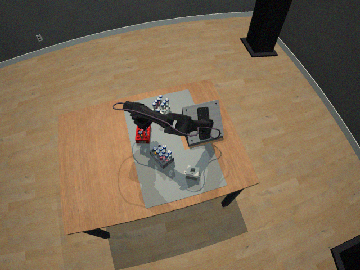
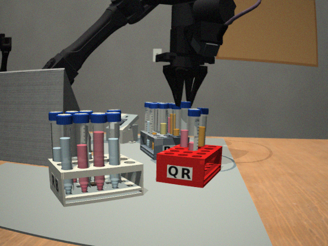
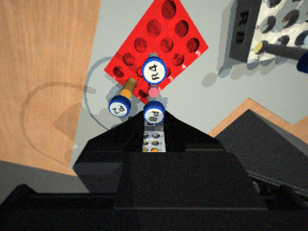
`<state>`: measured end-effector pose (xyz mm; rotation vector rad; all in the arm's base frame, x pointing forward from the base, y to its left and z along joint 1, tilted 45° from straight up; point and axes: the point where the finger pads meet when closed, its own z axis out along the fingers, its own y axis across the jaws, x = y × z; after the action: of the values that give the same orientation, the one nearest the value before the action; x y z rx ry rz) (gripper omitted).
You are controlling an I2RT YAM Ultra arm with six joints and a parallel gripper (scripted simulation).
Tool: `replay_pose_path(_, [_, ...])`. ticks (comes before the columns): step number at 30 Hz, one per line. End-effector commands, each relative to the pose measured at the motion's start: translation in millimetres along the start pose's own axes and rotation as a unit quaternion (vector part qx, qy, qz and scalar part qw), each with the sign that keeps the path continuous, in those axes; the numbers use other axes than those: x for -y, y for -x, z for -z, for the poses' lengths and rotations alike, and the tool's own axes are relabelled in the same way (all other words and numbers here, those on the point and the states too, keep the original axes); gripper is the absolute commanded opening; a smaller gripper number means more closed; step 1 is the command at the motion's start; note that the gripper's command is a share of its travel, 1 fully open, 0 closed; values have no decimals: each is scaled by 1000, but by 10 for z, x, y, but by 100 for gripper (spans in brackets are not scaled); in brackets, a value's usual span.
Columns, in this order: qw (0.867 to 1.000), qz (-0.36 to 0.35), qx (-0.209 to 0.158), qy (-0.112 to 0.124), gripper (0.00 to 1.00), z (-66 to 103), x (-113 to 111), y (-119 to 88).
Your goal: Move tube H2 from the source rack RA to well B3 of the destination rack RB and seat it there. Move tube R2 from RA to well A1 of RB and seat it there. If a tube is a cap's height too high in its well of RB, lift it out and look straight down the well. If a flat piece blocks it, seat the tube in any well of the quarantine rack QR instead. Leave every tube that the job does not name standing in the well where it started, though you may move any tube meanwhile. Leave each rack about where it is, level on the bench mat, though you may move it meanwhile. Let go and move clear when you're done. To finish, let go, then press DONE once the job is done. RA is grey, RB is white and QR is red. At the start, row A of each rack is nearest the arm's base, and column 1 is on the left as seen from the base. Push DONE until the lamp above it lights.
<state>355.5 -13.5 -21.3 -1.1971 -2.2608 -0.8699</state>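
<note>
My gripper [image 2: 184, 103] [image 3: 154, 115] is shut on the blue cap of a tube [image 2: 184, 137] [image 3: 154, 112] with pink liquid, whose label seems to read P8. The tube is upright at the red rack QR [image 1: 147, 140] [image 2: 162, 164] [image 3: 166, 31]; its lower end is hidden. Tube R4 [image 2: 193, 112] [image 3: 154, 71] and an orange-filled tube [image 2: 201, 136] [image 3: 119, 107] also stand in QR. The white rack RB [image 2: 129, 168] [image 3: 236, 50] holds several capped tubes. The grey rack RA [image 1: 158, 161] [image 2: 147, 148] holds several more. I cannot identify H2 or R2 by label.
The push-button box [image 1: 192, 174] [image 2: 129, 128] stands on the bench mat [image 1: 162, 192] [image 2: 172, 211], beyond RA from QR. The arm's raised base block [image 1: 215, 122] [image 2: 32, 114] is beside the mat. Tall tubes in RB rise near QR's side.
</note>
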Motion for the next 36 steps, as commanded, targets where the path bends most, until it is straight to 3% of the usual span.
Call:
replay_pose_path(1, [1000, 5, 12, 16, 0, 83, -70, 8])
replay_pose_path(11, [1000, 0, 5, 11, 0, -16, -32, -19])
replay_pose_path(13, [1000, 0, 5, 11, 0, -16, -32, -19])
replay_pose_path(14, [1000, 7, 14, 17, 0, 69, -112, 18])
replay_pose_path(19, [1000, -1, 3, 10, 0, -61, -25, -23])
replay_pose_path(26, [1000, -1, 3, 10, 0, -98, -23, -24])
replay_pose_path(31, [1000, -1, 7, 15, 0, -36, -42, 2])
replay_pose_path(36, [1000, 1, 5, 7, 0, -75, -26, 9])
